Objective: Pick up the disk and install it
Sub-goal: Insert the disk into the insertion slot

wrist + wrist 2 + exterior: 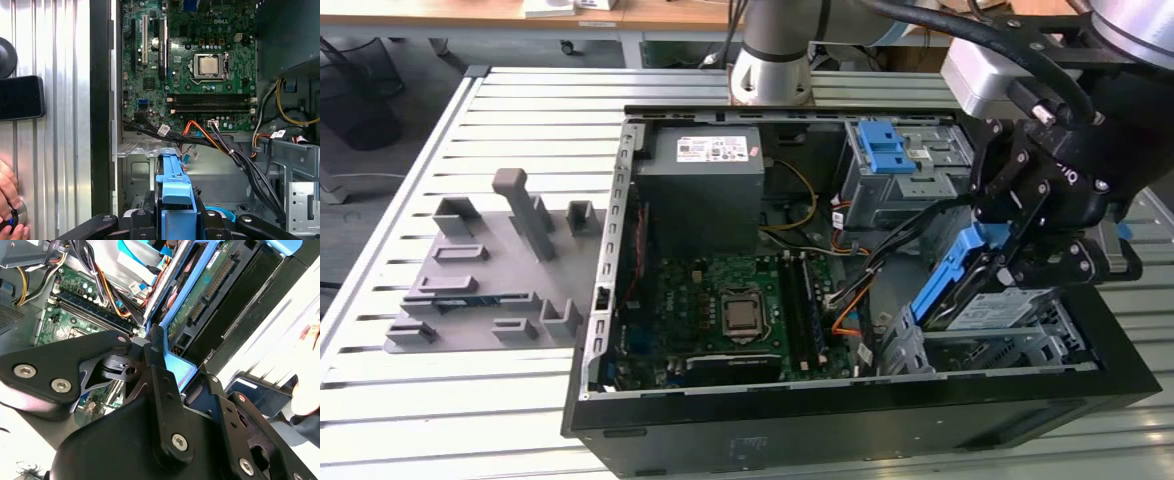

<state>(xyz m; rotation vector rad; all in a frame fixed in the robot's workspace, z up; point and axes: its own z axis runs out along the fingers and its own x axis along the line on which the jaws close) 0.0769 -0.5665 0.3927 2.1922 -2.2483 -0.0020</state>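
Observation:
The disk (983,308) is a silver-grey drive in a blue carrier frame. It is tilted on edge over the metal drive bay (1034,350) at the open computer case's front corner, on the exterior view's right. My gripper (1017,262) is shut on the disk's upper end. In the second wrist view the disk's green circuit board (210,282) faces the camera and the black fingers (156,347) clamp the blue frame. In the first wrist view the blue frame (173,176) rises between the gripper's (175,220) two sides, above the bay floor.
The black case (854,415) holds a motherboard (734,310), a grey power-supply box (707,180), a blue latch (887,150) and loose cables (235,155) near the bay. A grey fixture (494,270) lies on the slatted table. A person's hand (7,200) rests beside the case.

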